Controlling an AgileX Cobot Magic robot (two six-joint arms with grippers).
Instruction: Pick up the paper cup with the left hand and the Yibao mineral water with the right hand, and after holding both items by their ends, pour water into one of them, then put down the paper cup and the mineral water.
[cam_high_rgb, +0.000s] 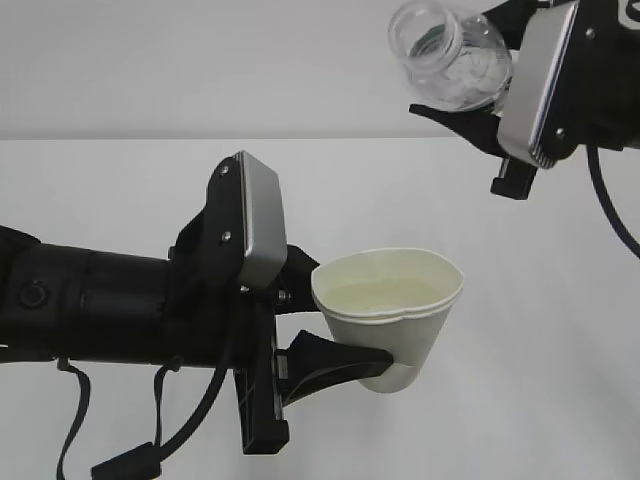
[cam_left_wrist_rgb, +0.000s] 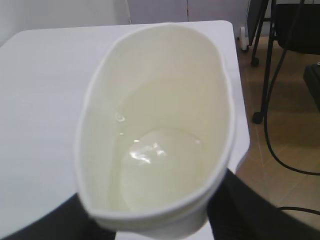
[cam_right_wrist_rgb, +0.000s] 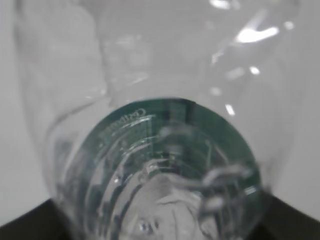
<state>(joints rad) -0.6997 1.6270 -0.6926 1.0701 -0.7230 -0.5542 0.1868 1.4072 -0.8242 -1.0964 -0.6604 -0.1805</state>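
Exterior view: my left claw (cam_high_rgb: 350, 320) grips the paper cup (cam_high_rgb: 392, 312) low on its wall, squeezing it oval. My right claw (cam_high_rgb: 478, 95) clamps the tilted Yibao mineral water (cam_high_rgb: 448, 55) above.

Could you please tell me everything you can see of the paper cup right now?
The paper cup is small, white and tapered, with a rolled rim and a pale yellowish inside. It is held upright, clear of the table, in the left pincer, whose black fingers press its sides, so that its rim is squashed into an oval. Clear water fills much of it. Nothing else touches it; the bottle is above and to the right, apart from it.
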